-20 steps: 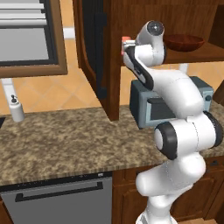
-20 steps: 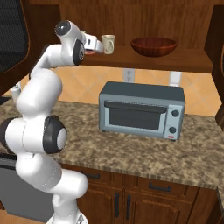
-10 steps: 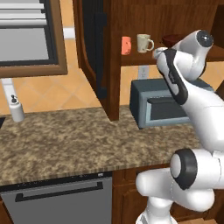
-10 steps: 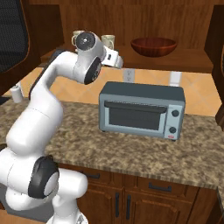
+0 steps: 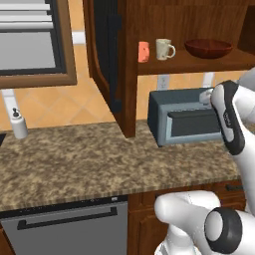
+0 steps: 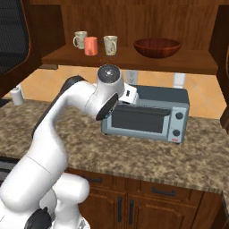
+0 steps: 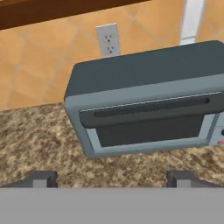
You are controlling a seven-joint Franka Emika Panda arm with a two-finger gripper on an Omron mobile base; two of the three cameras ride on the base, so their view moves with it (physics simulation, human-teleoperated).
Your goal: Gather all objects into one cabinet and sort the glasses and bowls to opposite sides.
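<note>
The open cabinet [image 6: 134, 60] holds everything on its single shelf: the dark bowl [image 6: 157, 47] at right, and the orange mug [image 6: 91, 45] between two cream mugs [image 6: 110, 44] at left. The gripper [image 7: 111, 178] hangs in front of the grey toaster oven [image 6: 147, 114], fingers spread wide apart, holding nothing.

Arm [image 6: 49, 134]: glossy white rounded links
Joints: dark grey bands, round dark caps
Finger tips [image 7: 41, 178]: small, dark grey

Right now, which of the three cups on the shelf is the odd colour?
The middle mug: it is coral-orange, while the left mug and the right mug beside it are cream.
</note>
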